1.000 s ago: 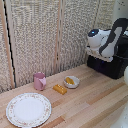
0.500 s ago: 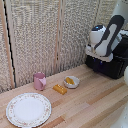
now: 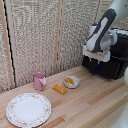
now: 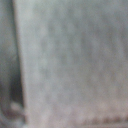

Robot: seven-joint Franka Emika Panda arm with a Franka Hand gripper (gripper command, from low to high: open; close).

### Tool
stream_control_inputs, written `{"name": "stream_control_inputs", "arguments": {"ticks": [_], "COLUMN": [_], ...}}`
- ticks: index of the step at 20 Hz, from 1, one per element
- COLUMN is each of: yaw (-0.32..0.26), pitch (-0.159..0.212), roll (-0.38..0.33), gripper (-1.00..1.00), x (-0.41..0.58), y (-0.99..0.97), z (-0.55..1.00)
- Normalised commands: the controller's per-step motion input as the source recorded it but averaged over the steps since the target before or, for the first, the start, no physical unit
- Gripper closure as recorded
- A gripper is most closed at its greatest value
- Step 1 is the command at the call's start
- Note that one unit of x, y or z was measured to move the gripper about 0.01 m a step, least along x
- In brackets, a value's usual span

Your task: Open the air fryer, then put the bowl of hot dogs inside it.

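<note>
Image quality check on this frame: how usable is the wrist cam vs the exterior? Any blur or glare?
Wrist view: fully out of focus, just a grey smear with a darker band along one edge; nothing identifiable. Exterior view: soft and low-res but readable; even lighting, short soft shadows under the bowl and pink mug, no strong glare. The gripper merges with the dark air fryer, so finger state is unclear.

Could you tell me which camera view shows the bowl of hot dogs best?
The exterior view: the bowl sits in plain sight on the table, with the hot dogs visible inside it. The wrist view is only a grey blur and shows nothing of the bowl.
</note>
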Motion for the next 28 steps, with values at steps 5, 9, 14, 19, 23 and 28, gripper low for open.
{"name": "stream_control_inputs", "arguments": {"ticks": [5, 9, 14, 19, 23, 28], "yaw": [-0.074, -0.082, -0.06, -0.063, -0.048, -0.056], "pitch": [0.03, 0.016, 0.01, 0.0, -0.009, -0.034], "roll": [0.183, 0.117, 0.047, 0.046, 0.091, 0.065], "gripper": [1.0, 1.0, 1.0, 1.0, 1.0, -1.0], "x": [0.0, 0.0, 0.134, 0.183, 0.144, 0.093], "y": [0.54, 0.51, 0.25, 0.19, 0.2, 0.23], "z": [0.43, 0.09, -0.16, -0.2, -0.1, 0.0]}}
